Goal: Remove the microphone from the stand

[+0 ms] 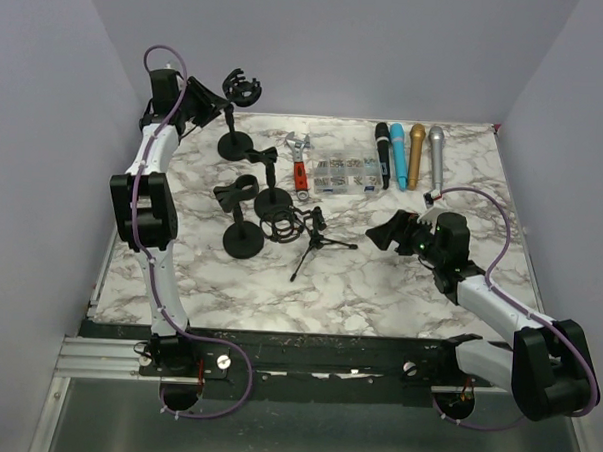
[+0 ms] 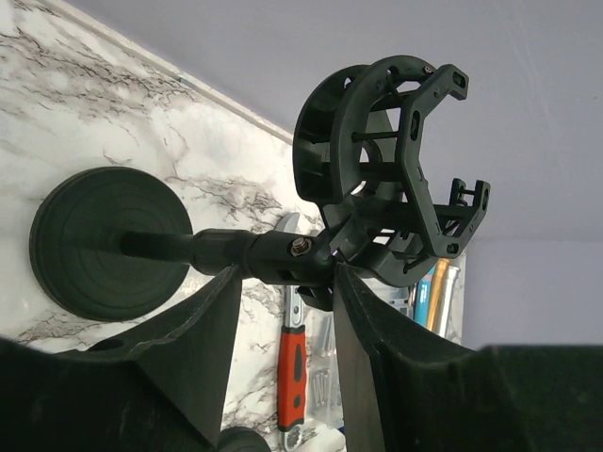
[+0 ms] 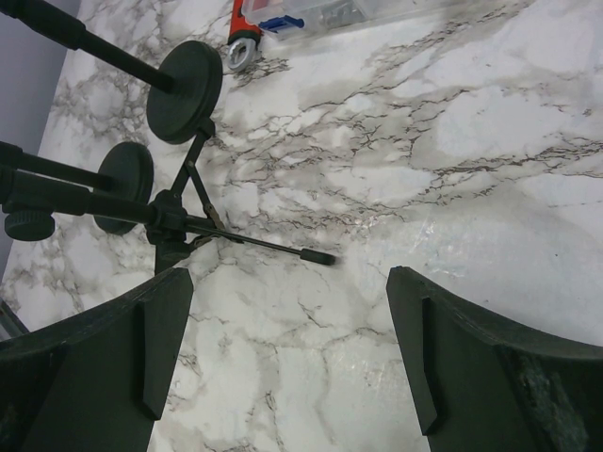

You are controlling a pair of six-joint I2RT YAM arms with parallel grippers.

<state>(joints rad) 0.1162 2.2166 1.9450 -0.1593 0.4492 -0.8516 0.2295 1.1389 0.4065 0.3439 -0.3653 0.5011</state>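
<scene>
A black stand with a round base [image 1: 235,145] carries a black shock mount [image 1: 243,86] at the far left; the mount [image 2: 396,160] holds no microphone. My left gripper [image 1: 215,104] is up at the stand's neck. In the left wrist view the left gripper [image 2: 287,273] has its jaws partly apart, with the neck joint [image 2: 297,250] between the tips; it seems to be gripping it. Several microphones lie side by side at the back right: black [image 1: 382,154], blue [image 1: 398,153], gold [image 1: 416,156], silver [image 1: 437,157]. My right gripper [image 1: 386,233] is open and empty above bare marble [image 3: 287,278].
Two more round-base stands [image 1: 246,242] [image 1: 273,198] and a small tripod [image 1: 316,242] stand mid-table, left of the right gripper. A red-handled wrench [image 1: 300,164] and a clear box of screws [image 1: 348,174] lie behind them. The tripod's leg tip [image 3: 316,255] is just ahead of the right jaws.
</scene>
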